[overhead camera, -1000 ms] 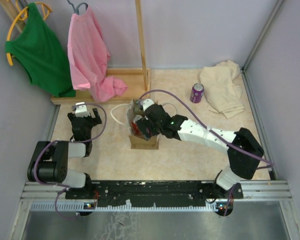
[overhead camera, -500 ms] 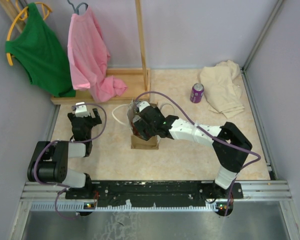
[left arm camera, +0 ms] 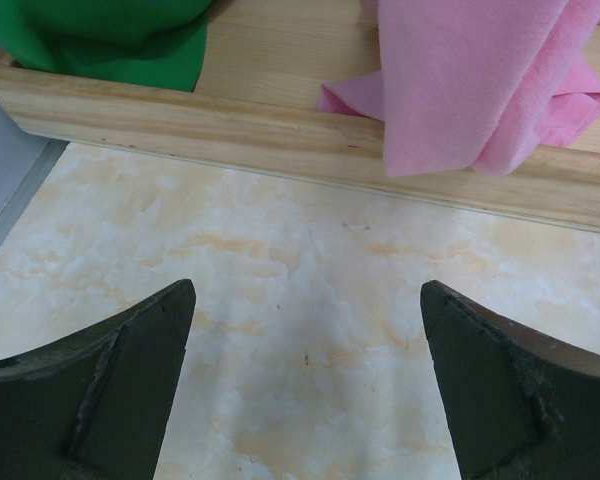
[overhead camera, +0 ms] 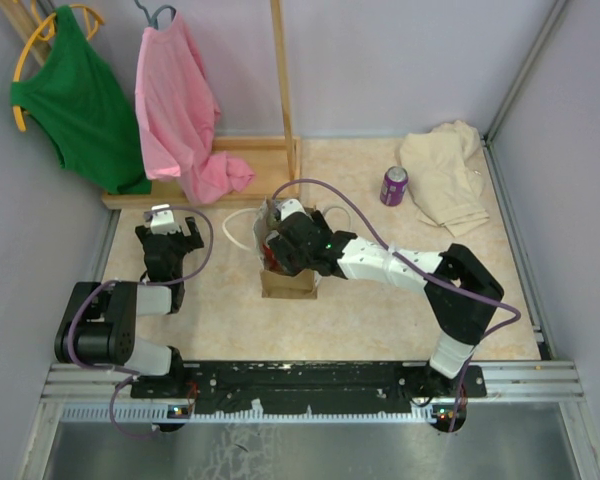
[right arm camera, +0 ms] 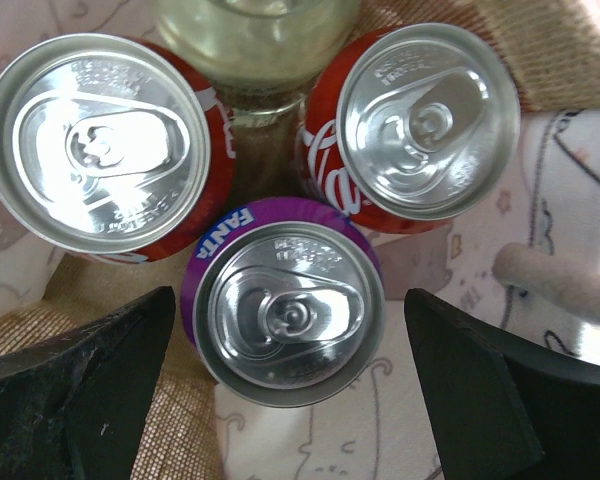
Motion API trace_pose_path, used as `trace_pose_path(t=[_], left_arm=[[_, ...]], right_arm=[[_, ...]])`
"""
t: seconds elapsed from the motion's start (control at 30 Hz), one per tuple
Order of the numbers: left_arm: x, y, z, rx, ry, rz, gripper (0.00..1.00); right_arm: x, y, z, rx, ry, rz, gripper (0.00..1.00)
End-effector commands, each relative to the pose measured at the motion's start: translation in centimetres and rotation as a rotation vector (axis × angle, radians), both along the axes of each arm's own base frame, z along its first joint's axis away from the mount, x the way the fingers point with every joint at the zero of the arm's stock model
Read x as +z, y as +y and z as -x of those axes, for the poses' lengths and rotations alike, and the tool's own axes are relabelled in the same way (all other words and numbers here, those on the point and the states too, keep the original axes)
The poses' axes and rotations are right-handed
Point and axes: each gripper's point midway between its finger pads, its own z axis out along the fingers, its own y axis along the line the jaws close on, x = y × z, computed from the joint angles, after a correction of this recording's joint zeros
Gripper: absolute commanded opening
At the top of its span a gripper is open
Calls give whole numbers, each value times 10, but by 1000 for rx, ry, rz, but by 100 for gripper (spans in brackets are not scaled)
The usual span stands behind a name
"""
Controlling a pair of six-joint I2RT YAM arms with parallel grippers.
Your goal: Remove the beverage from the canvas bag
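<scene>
Far left of the canvas bag (overhead camera: 288,283), a green shirt (overhead camera: 80,95) and a pink shirt (overhead camera: 180,105) hang over a wooden rack (overhead camera: 242,150). Nearer the bag on that side, the left hand (left arm camera: 305,290) hovers above the bare worktop (left arm camera: 300,380), its jaws wide apart with nothing between them. The bag stands upright and open. The right hand (right arm camera: 288,300) is at its mouth, jaws spread to either side of a purple Fanta can (right arm camera: 285,315) and not closed on it. Two red cans (right arm camera: 105,145) stand beside the Fanta can inside the bag. Right of the bag, well apart, another purple can (overhead camera: 394,186) stands just beside a cream cloth (overhead camera: 445,175).
</scene>
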Motion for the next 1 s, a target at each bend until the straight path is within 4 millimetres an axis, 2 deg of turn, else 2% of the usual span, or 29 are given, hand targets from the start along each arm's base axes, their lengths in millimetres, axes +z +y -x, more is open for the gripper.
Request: trace_pose_path(t=[0.0, 0.13, 0.3, 0.43, 0.53, 0.6, 0.7, 0.73, 0.83, 0.97], left_arm=[[8, -2, -7, -2, -29, 10, 100], [7, -2, -7, -5, -28, 10, 100], [7, -3, -8, -8, -26, 10, 100], [6, -3, -8, -10, -24, 12, 100], [6, -3, -8, -9, -24, 10, 100], [6, -3, -8, -9, -25, 11, 100], [6, -3, -8, -9, -25, 11, 100], [6, -3, -8, -10, -24, 10, 100], [6, -3, -8, -10, -24, 11, 100], [6, -3, -8, -12, -25, 12, 100]], right_arm=[[10, -9, -13, -52, -81, 49, 96], [11, -6, -21, -59, -101, 45, 84], [6, -3, -26, -56, -89, 30, 76], [2, -1, -30, -55, -84, 25, 75], [-2, 0, -31, -57, -79, 28, 83], [-6, 0, -32, -58, -73, 30, 82], [-7, 1, -31, -61, -70, 21, 71], [-7, 1, -31, -60, -69, 19, 62], [-3, 2, -31, -56, -73, 13, 48], [7, 0, -31, -56, -85, 16, 37]])
